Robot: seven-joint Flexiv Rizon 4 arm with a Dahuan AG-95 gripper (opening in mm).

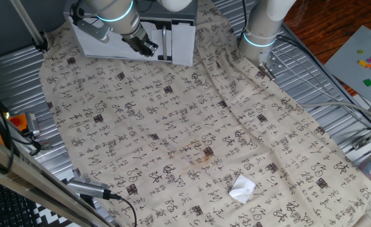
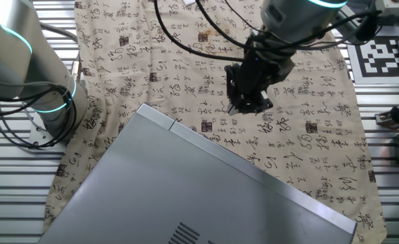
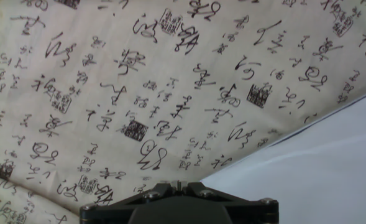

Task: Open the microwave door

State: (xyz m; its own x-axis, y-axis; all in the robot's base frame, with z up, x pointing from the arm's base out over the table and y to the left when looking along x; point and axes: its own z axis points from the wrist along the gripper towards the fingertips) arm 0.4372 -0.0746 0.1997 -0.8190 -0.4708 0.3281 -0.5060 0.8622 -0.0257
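Beige cloth [image 1: 191,126] w/ black calligraphy print covers the counter [image 1: 336,113], whose ribbed metal shows at the frame edges. The microwave [image 1: 182,41] sits at top centre of one fixed view, a pale grey-white box on the cloth. Its front faces down-frame, and the microwave door [image 1: 109,45] is the wide pale panel, partly hidden behind my arm; it looks flush w/ the box, i.e. shut, though I can't be fully sure from here. A dark vertical handle strip [image 1: 166,43] runs next to a narrow white side panel [image 1: 182,43] at the right end. My claw [image 1: 147,46] hangs in front of the door, just left of that strip; touching or not, can't tell. In the other fixed view the microwave's grey top [image 2: 206,196] fills the lower part of the frame, and my claw [image 2: 250,102] sits above its upper edge, over the cloth, pointing down. Fingers are dark and bunched in both views, and they are together. Hand view shows mostly cloth, w/ a pale face of the box [image 3: 313,168] in the lower right corner and my black mount at bottom centre; fingertips visible there, together. A crumpled white scrap [image 1: 242,188] lies on the cloth at lower right, well apart from the microwave. A second arm's base [image 1: 264,28] stands at top right.
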